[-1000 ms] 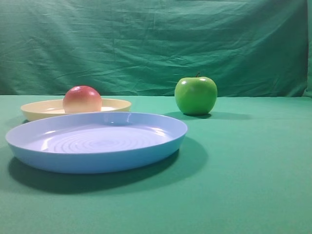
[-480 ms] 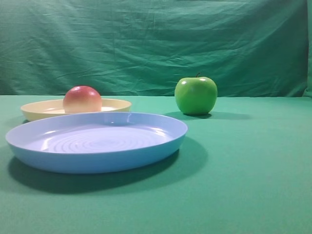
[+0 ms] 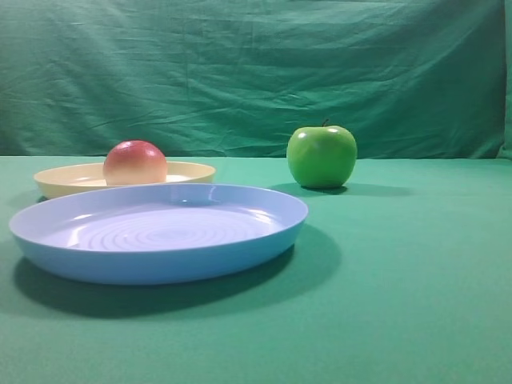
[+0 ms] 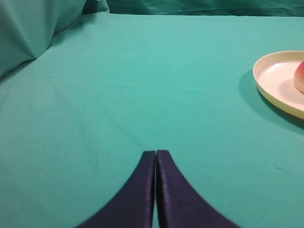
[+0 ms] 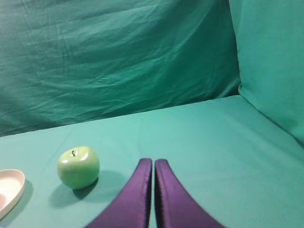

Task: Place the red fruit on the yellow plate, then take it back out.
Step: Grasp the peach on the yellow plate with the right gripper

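From the exterior high view, the red fruit [image 3: 134, 162] sits on the yellow plate [image 3: 192, 171]; you judge removal comes next. Your left wrist view shows the left claw [image 4: 156, 153] pressed together, empty, well apart from the fruit. Your right wrist view shows the right claw [image 5: 153, 161] likewise closed, near the green apple [image 5: 78, 166].

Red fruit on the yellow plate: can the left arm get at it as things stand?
Probably yes. In the left wrist view only bare green cloth lies between the left gripper and the yellow plate, with the red fruit uncovered on it. The jaws are shut, so they must open first.
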Motion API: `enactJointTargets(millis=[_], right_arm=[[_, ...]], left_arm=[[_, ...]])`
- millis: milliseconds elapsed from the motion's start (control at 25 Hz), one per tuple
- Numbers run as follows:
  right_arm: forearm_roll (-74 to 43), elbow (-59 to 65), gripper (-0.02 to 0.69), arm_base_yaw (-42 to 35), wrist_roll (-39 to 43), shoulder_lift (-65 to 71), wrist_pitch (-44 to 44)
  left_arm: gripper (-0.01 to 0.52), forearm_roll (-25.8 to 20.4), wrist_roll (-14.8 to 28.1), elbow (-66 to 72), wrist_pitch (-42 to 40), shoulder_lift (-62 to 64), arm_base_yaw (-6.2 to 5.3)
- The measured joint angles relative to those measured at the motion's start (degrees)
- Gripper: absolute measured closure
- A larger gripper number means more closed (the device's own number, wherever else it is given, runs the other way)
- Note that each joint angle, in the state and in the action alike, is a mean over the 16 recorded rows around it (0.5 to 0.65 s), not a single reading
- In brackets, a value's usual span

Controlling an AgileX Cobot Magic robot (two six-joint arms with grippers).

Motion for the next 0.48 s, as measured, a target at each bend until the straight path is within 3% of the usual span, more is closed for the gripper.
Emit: enactJointTargets(millis=[480], right_arm=[[0.7,-21.9,0.665,7.9,0.3,25.4,8.4]], left_arm=[[0.514,0.0,0.0,0.0,0.0,0.0,0.0]])
